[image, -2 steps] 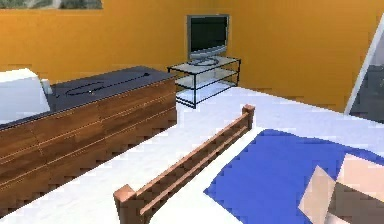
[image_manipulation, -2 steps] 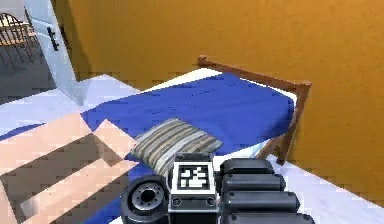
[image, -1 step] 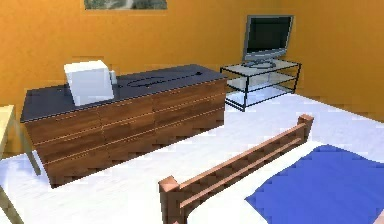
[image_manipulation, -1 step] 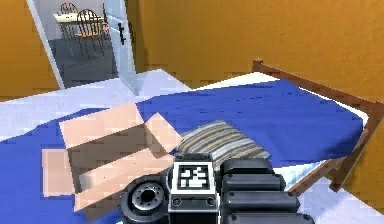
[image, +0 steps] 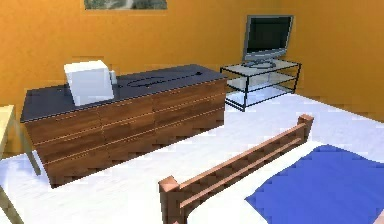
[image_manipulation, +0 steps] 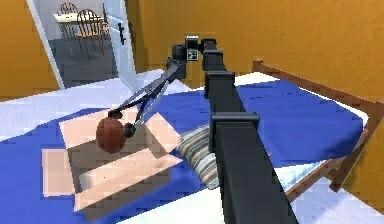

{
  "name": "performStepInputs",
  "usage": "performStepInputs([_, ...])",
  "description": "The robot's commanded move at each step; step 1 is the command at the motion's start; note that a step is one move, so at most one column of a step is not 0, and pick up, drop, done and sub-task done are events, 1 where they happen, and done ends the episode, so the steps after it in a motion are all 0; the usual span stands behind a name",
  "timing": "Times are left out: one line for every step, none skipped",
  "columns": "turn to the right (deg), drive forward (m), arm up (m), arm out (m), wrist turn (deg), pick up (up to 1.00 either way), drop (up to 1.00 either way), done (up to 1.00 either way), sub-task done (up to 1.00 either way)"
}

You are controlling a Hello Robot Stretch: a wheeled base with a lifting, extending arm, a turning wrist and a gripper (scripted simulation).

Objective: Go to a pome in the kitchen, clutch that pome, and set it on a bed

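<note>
**Pome at the gripper's far end, over a cardboard box on the bed**

Arm side view: the arm (image_manipulation: 235,130) reaches out across the bed (image_manipulation: 300,115), which has a blue cover. The gripper (image_manipulation: 126,122) points down toward the view's left. A round red-brown pome (image_manipulation: 109,136) sits right at the fingers' (image_manipulation: 140,105) ends. Under and behind it an opened cardboard box (image_manipulation: 130,172) lies on the cover with its flaps spread flat. It cannot be told whether the pome rests on the box or hangs clear, so it cannot be told whether the gripper holds anything. The set of the fingers cannot be told either.

Nearby: a striped pillow (image_manipulation: 198,152) lies just beside the box and is partly hidden by the arm. A wooden bed rail (image_manipulation: 345,105) runs along the view's right. Past the bed an open doorway (image_manipulation: 90,50) in the orange wall gives onto chairs (image_manipulation: 88,20).

Forward view: the wooden footboard (image: 240,165) and a corner of the blue cover lie at lower right. Pale floor separates them from a long wooden dresser (image: 130,118), which carries a white box (image: 89,82). A television (image: 268,38) stands on a glass stand (image: 262,85) in the corner. A picture (image: 125,4) hangs above the dresser.
</note>
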Motion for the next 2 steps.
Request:
performStepInputs([0.0, 0.0, 0.0, 0.0, 45.0, 0.0, 0.0, 0.0, 0.0])
performStepInputs([0.0, 0.0, 0.0, 0.0, 45.0, 0.0, 0.0, 0.0, 0.0])
